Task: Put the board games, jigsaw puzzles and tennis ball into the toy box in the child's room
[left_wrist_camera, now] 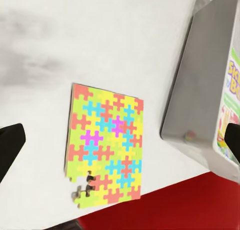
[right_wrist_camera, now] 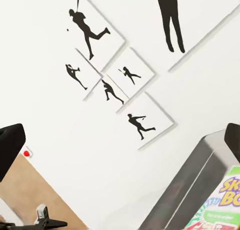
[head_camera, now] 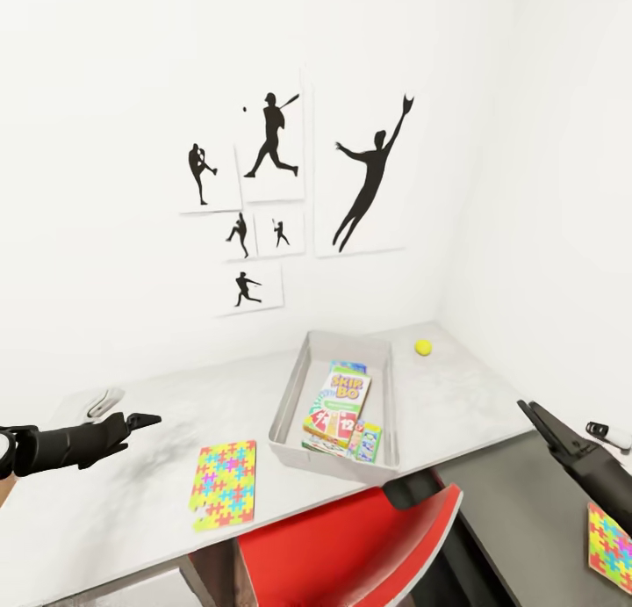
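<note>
1. White walls meet in a corner ahead of me, and black baseball silhouette pictures [head_camera: 290,194] hang above a pale marbled worktop [head_camera: 456,396].
2. The grey toy box [head_camera: 290,396] sits near the worktop's front edge, within easy reach of either arm.
3. Board games [head_camera: 338,405] already lie stacked inside it. The top cover reads "SKIP BO" in purple-edged yellow on white and green. A blue box peeks out behind it and a pale green one lies at its lower side, so I judge all three games are in.
4. One jigsaw [head_camera: 224,484] lies flat on the worktop, just beside the box on my left. My left wrist camera looks straight down on it, with a few pieces loose at one corner.
5. My left claw [head_camera: 145,421] hovers over the worktop near that jigsaw. Its fingers stand wide apart and hold nothing, which suits a top-down pick of the thin sheet.
6. A second jigsaw [head_camera: 610,545] shows low on my right, under my right arm. I cannot tell what it rests on.
7. My right claw [head_camera: 531,411] hangs off the worktop's right end with fingers spread, empty.
8. The tennis ball [head_camera: 423,347] sits on the worktop beyond the box, near the corner, not yet in.
9. A red chair [head_camera: 351,545] is tucked under the front edge below the box.
</note>
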